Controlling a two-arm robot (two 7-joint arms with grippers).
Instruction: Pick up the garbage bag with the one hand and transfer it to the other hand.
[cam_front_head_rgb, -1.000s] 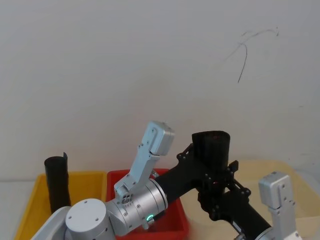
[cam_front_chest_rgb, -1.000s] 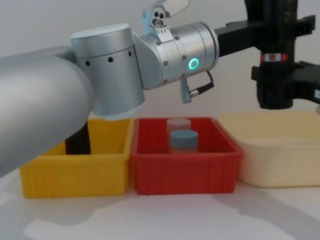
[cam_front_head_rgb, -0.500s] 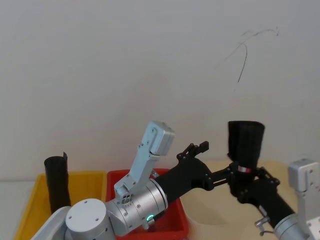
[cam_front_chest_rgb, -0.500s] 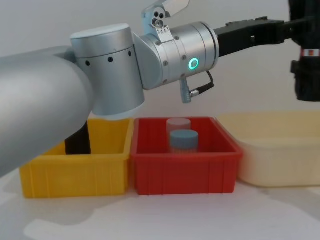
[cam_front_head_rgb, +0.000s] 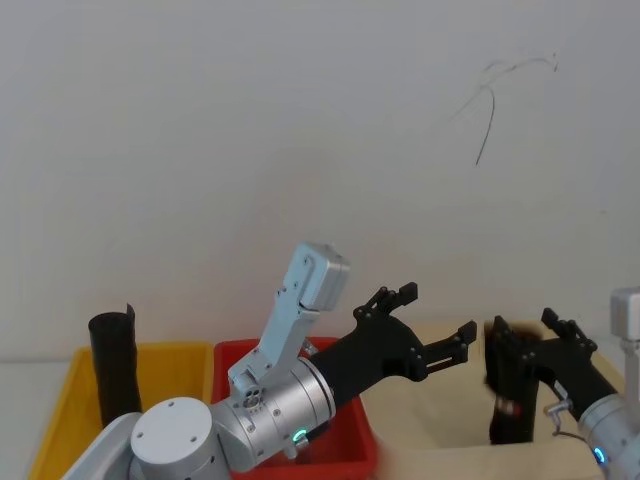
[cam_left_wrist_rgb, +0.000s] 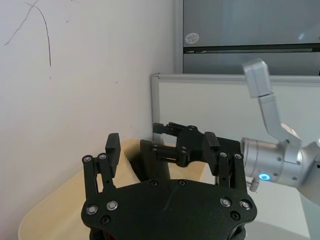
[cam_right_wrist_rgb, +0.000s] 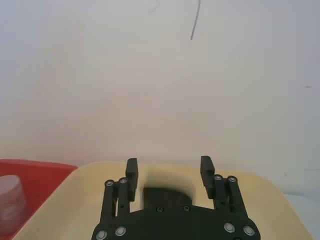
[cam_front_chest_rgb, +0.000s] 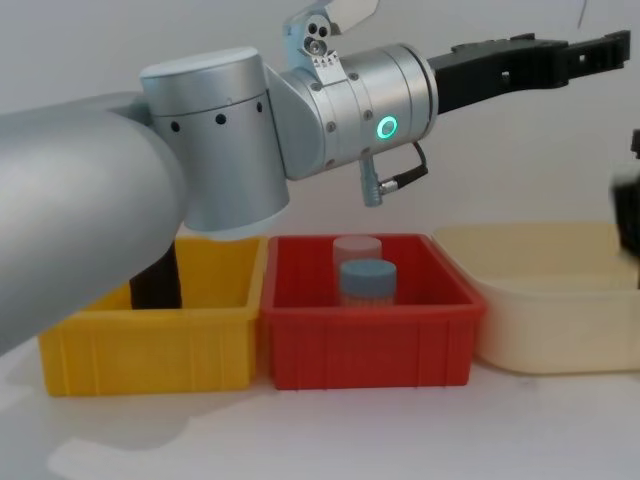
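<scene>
Now that the garbage bag (cam_front_head_rgb: 504, 385) has crossed over and sunk to the lower right, the left gripper (cam_front_head_rgb: 437, 312) is hanging empty, jaws wide apart, while the right gripper (cam_right_wrist_rgb: 169, 172), jaws spread, is seemingly dropping it into the cream tub (cam_front_chest_rgb: 550, 330), completing the transfer.

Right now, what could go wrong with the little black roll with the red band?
1. The garbage bag is dropping from the right hand into the cream tub. The jaws there are spread, so nothing steadies it as it falls in.
2. The left hand is open and empty close beside it. If either arm swings, the hands could bump and knock the roll aside.
</scene>
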